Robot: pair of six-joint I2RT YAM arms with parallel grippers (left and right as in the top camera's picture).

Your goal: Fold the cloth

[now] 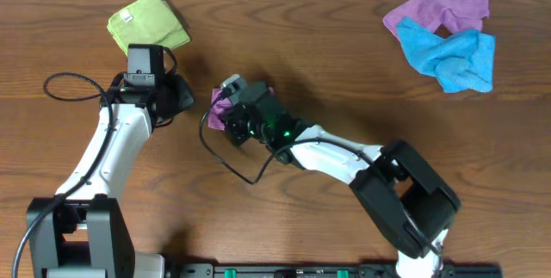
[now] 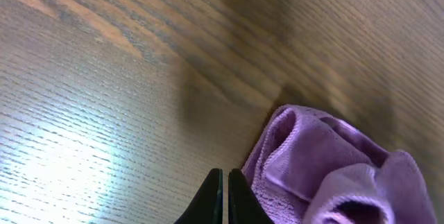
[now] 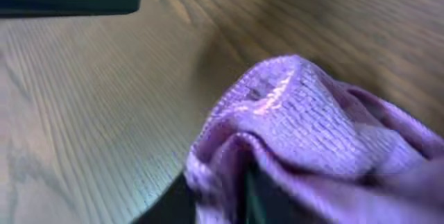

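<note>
The left pincer [image 2: 222,197] is pinched shut, empty, just beside the purple cloth [image 2: 326,175] on the desk [image 2: 97,71] — right pincer [image 3: 211,200] sunk among bunched folds, its grip impossible to tell

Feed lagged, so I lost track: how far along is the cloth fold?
Done: nothing yet; the purple cloth lies bunched, no flat fold showing. In hand: the right gripper sits on it, cloth heaped around its fingers; grip unclear. The left gripper is shut beside the cloth, empty. Left: spread it and make the fold.
</note>
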